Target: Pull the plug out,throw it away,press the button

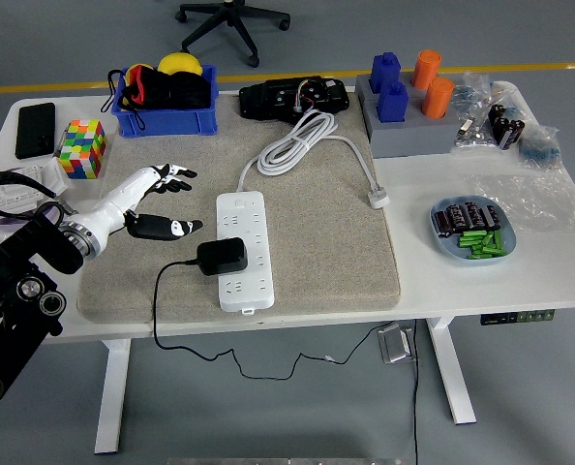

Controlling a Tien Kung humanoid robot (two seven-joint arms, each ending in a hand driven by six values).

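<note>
Hovering with fingers spread and empty, left hand sits just left of black plug in power strip.

Rubik's cube, blue bin, battery plate

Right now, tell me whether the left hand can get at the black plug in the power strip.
Probably yes. The left hand is open over the mat, just left of the black plug seated in the white power strip. Nothing lies between them; only the plug's thin cable trails off below.
</note>
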